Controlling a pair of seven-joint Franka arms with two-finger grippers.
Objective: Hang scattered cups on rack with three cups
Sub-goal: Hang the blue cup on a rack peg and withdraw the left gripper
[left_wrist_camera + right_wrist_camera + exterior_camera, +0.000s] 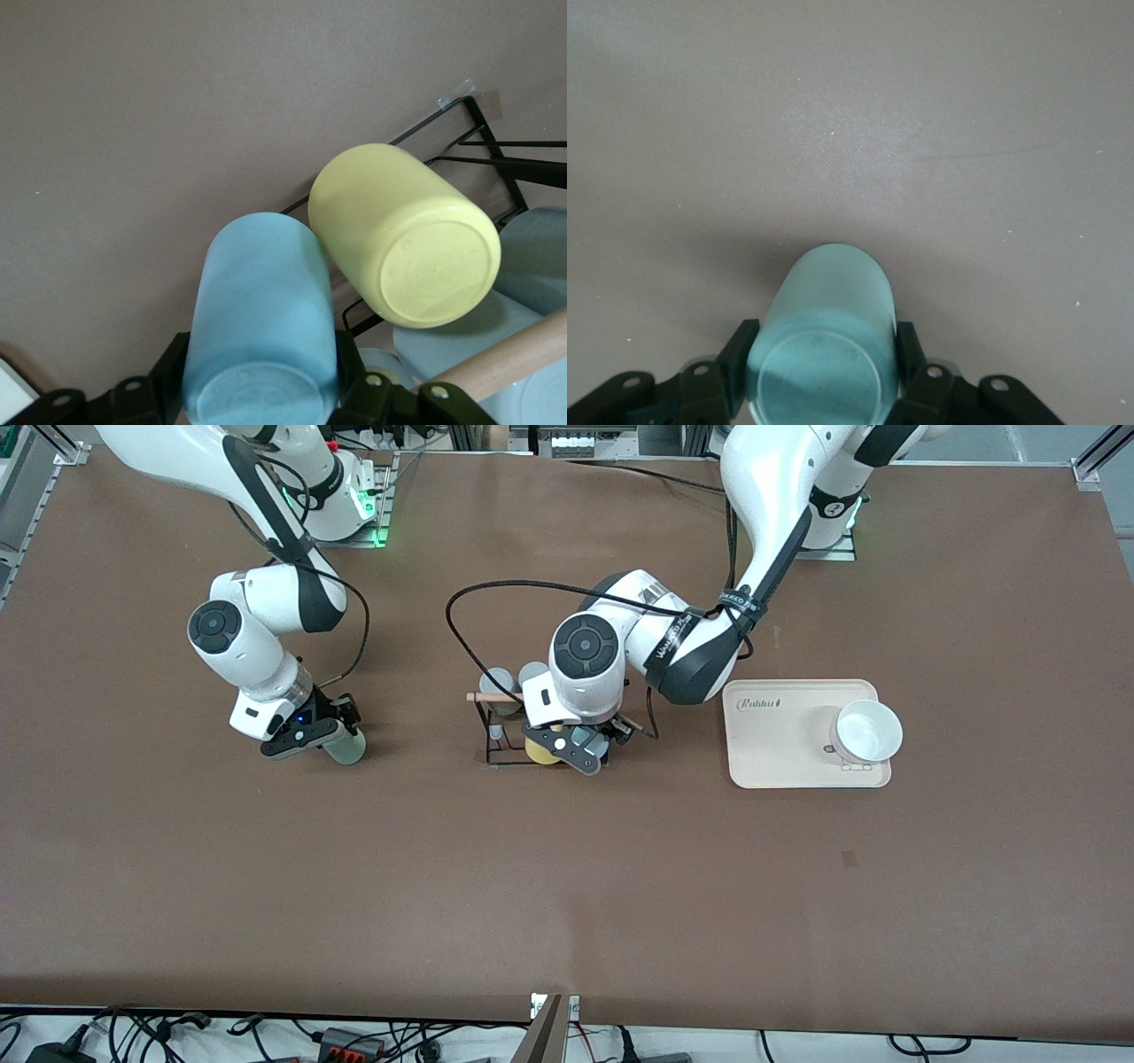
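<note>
Over at nine o'clock from the rack (496,760), well apart from it: right gripper (341,737), fingers (735,359) spread only as wide as the green cup (348,749) and pressed on its two sides. Low over bare table (567,886) with it. Cannot tell whether touching the table or just above it. Seen from the right wrist as a pale green cup (824,354) with its round end toward the camera and only brown table around.

Then at the centre: rack, black wire with a wooden rod (483,697) along the top. Hung at its twelve o'clock end, three grey cups (499,682), side by side and farther from the front camera. Hung at its six o'clock edge, a yellow cup (539,751), bottom up and tilted.

Right over the rack: left gripper (578,751), jaws parted to the width of the blue cup (261,336) and closed on it. Held bottom toward the wrist camera, touching or nearly touching the yellow cup (403,235), just beside the rod (514,359). Mostly hidden under the hand from the front.

Last, at three o'clock from the rack, near it: beige tray (771,757), with a white bowl (868,731) at the end toward the left arm's side of the table.
</note>
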